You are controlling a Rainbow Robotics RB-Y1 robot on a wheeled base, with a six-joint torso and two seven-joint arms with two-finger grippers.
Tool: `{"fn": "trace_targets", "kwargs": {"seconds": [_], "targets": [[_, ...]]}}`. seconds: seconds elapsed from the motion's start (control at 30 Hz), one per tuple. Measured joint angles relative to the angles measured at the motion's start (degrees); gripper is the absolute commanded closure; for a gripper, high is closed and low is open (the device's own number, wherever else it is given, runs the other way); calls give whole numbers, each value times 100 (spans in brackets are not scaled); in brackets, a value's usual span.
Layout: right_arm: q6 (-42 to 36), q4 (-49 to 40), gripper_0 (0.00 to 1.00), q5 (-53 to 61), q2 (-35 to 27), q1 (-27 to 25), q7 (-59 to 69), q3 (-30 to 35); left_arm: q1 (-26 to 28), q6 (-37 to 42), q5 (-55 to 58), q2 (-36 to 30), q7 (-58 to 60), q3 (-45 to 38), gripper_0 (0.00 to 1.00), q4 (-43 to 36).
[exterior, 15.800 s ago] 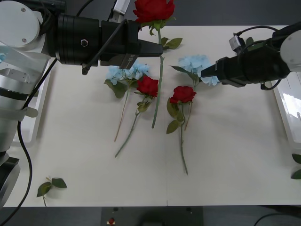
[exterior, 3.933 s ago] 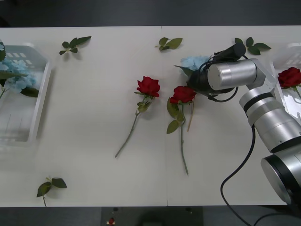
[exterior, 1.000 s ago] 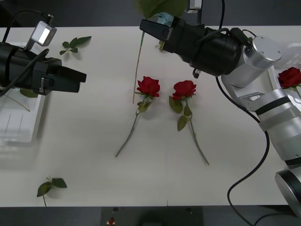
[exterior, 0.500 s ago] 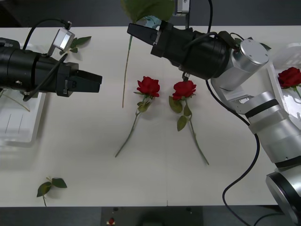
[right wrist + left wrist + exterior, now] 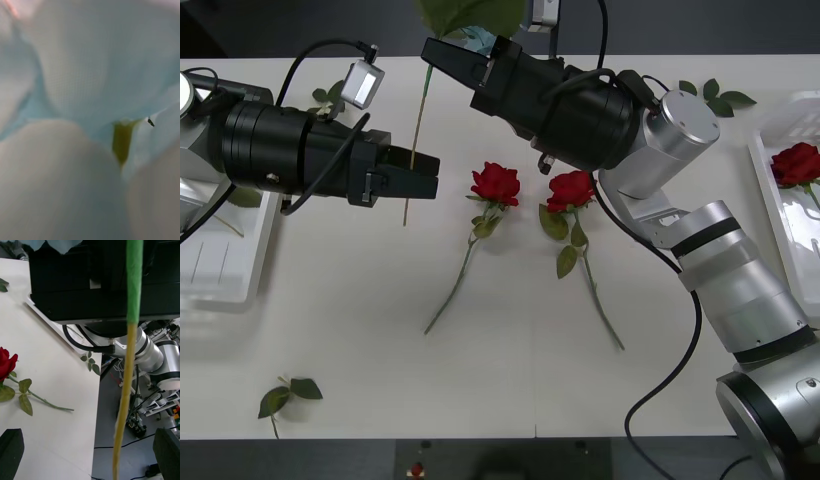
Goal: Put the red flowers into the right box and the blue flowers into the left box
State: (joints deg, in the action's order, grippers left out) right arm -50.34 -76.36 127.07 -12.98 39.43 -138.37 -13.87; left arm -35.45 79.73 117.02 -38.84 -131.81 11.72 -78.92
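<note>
Your left gripper (image 5: 430, 176), left of centre in the front view, has its fingers spread wide, the blue flower's stem (image 5: 127, 363) hanging between them, apparently untouched. Your right gripper (image 5: 442, 55), at upper centre, grips that blue flower (image 5: 480, 38) near its head, which is cut off by the frame's top edge; up close, pale petals (image 5: 90, 75) hide the fingers. Two red roses (image 5: 497, 184) lie on the desk (image 5: 380, 330) at centre. Another rose (image 5: 796, 162) lies in the right box (image 5: 780, 215); the left box (image 5: 215, 270) is partly hidden behind your left arm.

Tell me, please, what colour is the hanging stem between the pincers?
Green above, yellowish lower down on the stem; left wrist view shows it best.
</note>
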Motion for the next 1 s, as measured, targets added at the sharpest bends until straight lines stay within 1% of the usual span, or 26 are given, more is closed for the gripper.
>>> {"fn": "trace_targets", "kwargs": {"seconds": [0.03,0.07,0.1,0.3,0.53,0.97,1.0], "targets": [[-4,0,100,-46,0,0,0,0,-17,0,2,16,0,0,40,0],[-5,0,100,-101,0,0,0,0,-26,0,3,22,0,0,94,0],[-5,0,100,-132,0,0,-1,0,-30,0,6,21,0,0,100,0],[-1,0,100,-137,0,0,-1,0,-30,0,97,21,0,16,100,0],[7,0,100,-137,0,0,-2,0,-30,0,160,21,0,258,100,0],[12,-1,100,-136,0,0,-3,0,-30,2,205,21,0,265,100,0],[15,-2,72,-136,0,0,-3,3,-30,5,220,21,0,265,100,0]]}}
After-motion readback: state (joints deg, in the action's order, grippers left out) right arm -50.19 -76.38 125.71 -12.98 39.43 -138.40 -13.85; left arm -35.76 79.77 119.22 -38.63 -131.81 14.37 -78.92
